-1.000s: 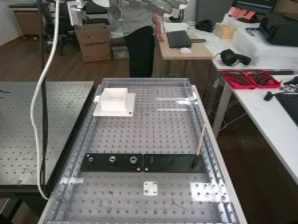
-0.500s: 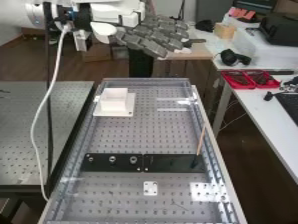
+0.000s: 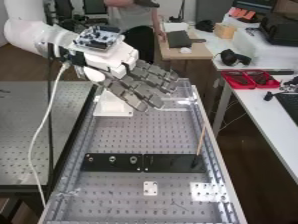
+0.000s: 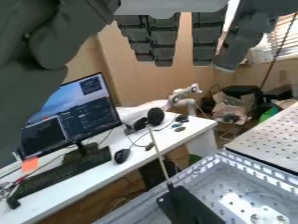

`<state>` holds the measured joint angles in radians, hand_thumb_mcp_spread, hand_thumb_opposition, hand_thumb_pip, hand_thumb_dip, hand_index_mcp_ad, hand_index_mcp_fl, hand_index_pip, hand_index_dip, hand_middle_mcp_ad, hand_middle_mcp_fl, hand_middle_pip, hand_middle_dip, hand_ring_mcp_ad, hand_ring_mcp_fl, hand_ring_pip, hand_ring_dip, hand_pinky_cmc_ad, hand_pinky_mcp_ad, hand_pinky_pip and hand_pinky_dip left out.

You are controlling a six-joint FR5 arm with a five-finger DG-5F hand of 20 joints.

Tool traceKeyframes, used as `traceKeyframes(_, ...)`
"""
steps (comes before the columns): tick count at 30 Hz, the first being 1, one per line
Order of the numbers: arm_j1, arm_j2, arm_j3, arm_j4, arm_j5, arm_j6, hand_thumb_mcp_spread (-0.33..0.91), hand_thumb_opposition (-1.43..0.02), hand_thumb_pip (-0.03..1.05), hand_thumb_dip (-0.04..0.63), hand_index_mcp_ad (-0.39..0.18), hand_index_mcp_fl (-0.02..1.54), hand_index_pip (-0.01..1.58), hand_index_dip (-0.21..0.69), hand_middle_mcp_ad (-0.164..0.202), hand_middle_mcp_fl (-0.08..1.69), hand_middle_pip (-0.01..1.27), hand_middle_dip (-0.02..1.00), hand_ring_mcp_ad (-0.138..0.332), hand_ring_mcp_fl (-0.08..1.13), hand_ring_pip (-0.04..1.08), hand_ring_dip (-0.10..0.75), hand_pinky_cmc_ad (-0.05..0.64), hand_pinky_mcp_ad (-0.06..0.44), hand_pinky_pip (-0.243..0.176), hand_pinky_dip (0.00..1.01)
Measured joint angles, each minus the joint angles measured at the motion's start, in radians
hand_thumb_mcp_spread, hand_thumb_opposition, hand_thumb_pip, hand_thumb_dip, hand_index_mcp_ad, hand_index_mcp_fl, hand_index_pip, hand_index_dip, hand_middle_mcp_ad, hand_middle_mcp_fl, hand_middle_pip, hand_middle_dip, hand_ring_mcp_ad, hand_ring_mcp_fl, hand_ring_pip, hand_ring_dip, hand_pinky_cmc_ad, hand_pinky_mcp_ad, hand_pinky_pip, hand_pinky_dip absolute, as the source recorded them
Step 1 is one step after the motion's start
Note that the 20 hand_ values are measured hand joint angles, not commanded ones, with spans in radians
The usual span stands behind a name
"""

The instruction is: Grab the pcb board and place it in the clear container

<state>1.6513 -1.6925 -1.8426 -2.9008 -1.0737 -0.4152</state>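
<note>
My robot hand (image 3: 114, 59) is open near the white stand (image 3: 113, 108). I can't tell if the circuit board (image 3: 98, 37) atop my wrist is the target; I'd confirm, then pinch edges lightly.

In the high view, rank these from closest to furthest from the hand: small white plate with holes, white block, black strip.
Nearest to the hand first:
1. White block: bench's far end, view's left, just below the fingers.
2. Black strip: across the bench.
3. Small white plate: nearer the camera, past the strip.
</note>
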Motion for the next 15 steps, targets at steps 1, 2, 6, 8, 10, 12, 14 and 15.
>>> traceKeyframes(1, 0.000, -0.002, -0.003, 0.003, 0.007, 0.001, 0.13, -0.75, 0.25, 0.005, 0.089, 0.04, 0.08, 0.159, 0.089, 0.04, 0.15, 0.03, 0.229, 0.06, 0.10, -0.031, 0.297, 0.232, -0.124, 0.39)
traceKeyframes(2, 0.000, -0.007, -0.011, 0.013, 0.025, 0.007, 0.12, -0.74, 0.25, 0.005, 0.089, 0.04, 0.09, 0.162, 0.089, 0.04, 0.15, 0.02, 0.230, 0.06, 0.10, -0.031, 0.297, 0.232, -0.124, 0.39)
traceKeyframes(6, 0.003, -0.021, -0.036, 0.054, 0.087, 0.026, 0.14, -0.74, 0.30, 0.005, 0.089, 0.04, 0.09, 0.185, 0.093, 0.02, 0.15, 0.02, 0.229, 0.05, 0.10, -0.031, 0.297, 0.232, -0.127, 0.42)
traceKeyframes(8, 0.007, -0.024, -0.046, 0.071, 0.117, 0.029, 0.14, -0.75, 0.30, 0.005, 0.089, 0.04, 0.08, 0.180, 0.093, 0.02, 0.15, 0.02, 0.229, 0.05, 0.10, -0.031, 0.297, 0.230, -0.127, 0.43)
traceKeyframes(10, 0.014, -0.029, -0.056, 0.090, 0.148, 0.032, 0.14, -0.74, 0.30, 0.005, 0.089, 0.04, 0.09, 0.197, 0.093, 0.02, 0.15, 0.03, 0.230, 0.05, 0.10, -0.031, 0.297, 0.230, -0.127, 0.45)
traceKeyframes(12, 0.029, -0.039, -0.070, 0.133, 0.203, 0.031, 0.14, -0.73, 0.31, 0.005, 0.089, 0.04, 0.09, 0.197, 0.089, 0.02, 0.15, 0.02, 0.230, 0.05, 0.10, -0.031, 0.297, 0.230, -0.127, 0.46)
traceKeyframes(14, 0.042, -0.052, -0.078, 0.167, 0.256, 0.021, 0.15, -0.73, 0.32, 0.005, 0.089, 0.04, 0.09, 0.209, 0.093, 0.02, 0.15, 0.02, 0.230, 0.05, 0.10, -0.031, 0.297, 0.234, -0.127, 0.46)
traceKeyframes(15, 0.051, -0.062, -0.082, 0.190, 0.294, 0.016, 0.17, -0.73, 0.33, 0.005, 0.089, 0.04, 0.09, 0.229, 0.093, 0.02, 0.15, 0.03, 0.227, 0.04, 0.10, -0.031, 0.297, 0.230, -0.127, 0.46)
